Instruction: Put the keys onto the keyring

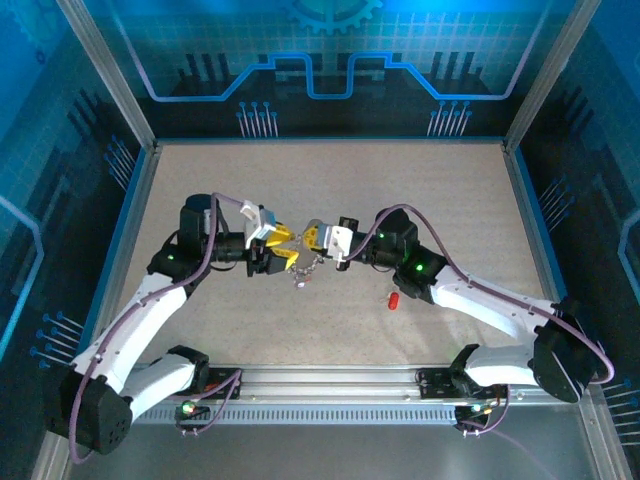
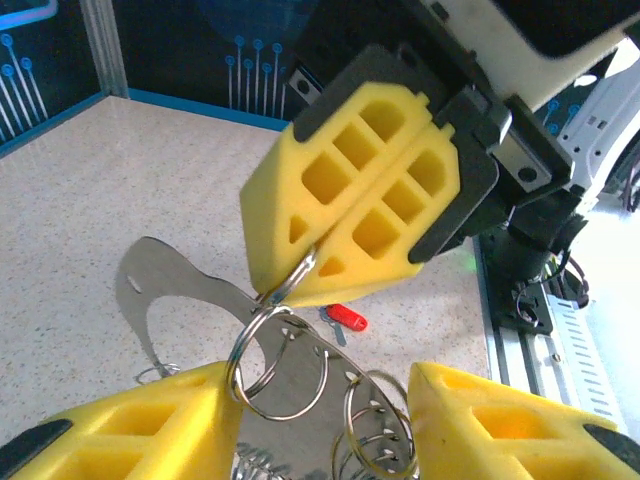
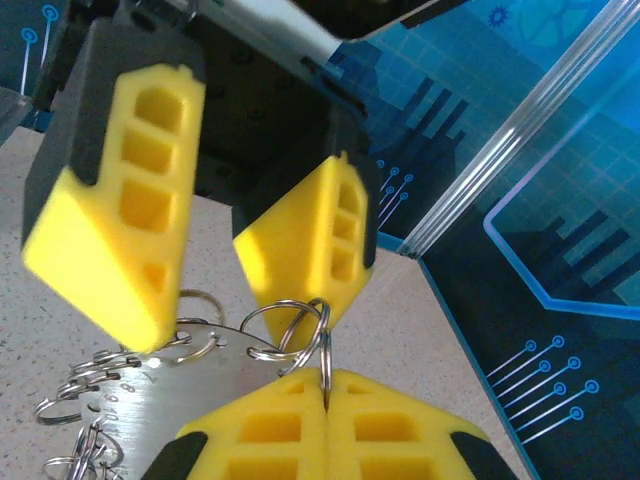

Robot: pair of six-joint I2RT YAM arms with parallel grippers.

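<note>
While the right tool clamps the thin silvery wire keyring aloft, seemingly to steady it, the left tool stands parted around the flat steel plate; a small red-headed key lies on the speckled surface.

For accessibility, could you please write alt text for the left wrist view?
The right gripper, yellow fingers shut, pinches a silvery keyring linked to a flat metal plate; the left gripper hangs open below, and a red key lies on the table.
</note>
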